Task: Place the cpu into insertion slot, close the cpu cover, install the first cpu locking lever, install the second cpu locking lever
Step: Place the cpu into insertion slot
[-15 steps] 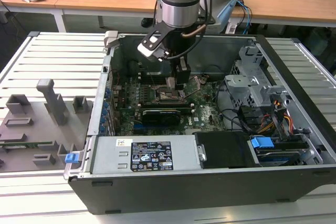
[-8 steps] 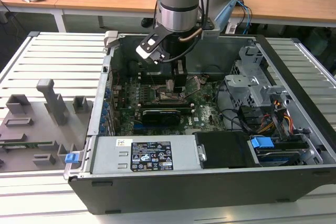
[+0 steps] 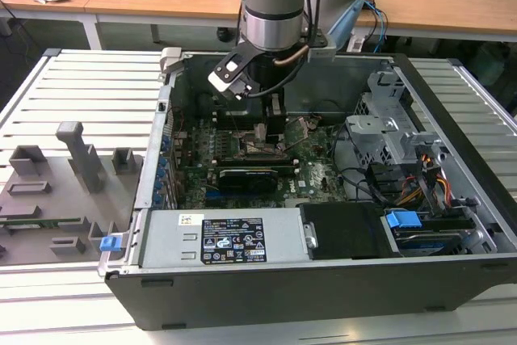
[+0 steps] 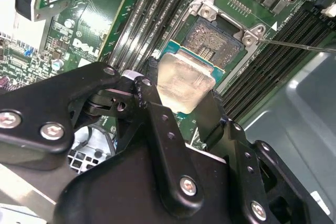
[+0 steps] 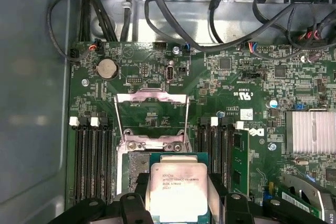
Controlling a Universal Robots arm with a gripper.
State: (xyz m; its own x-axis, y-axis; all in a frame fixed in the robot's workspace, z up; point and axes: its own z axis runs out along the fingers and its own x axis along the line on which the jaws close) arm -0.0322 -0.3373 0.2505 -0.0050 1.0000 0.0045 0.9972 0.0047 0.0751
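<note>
The cpu [image 5: 177, 192] is a small flat square with its silver metal face toward the cameras and a green border showing around the lid. It is clamped by two opposite edges between the fingers of the gripper [image 5: 178, 182], which is closed onto it. In both wrist views it hangs near the insertion slot [image 4: 218, 38] and overlaps one edge of it. Most of the slot's contact field is uncovered, so the cpu is judged not yet seated.

The cpu cover [image 5: 152, 97] is swung open and lies away from the slot, its window showing the motherboard [image 5: 136, 66] beneath.

For correct placement:
- Keep the cpu level and square to the slot frame.
- Centre it over the contact field before lowering.
- Lower it straight, without sliding; the contacts probably bend under side load.
- Apply no pressing force.

The motherboard lies in an open computer case [image 3: 452, 119] resting on the counter [image 3: 89, 86].
</note>
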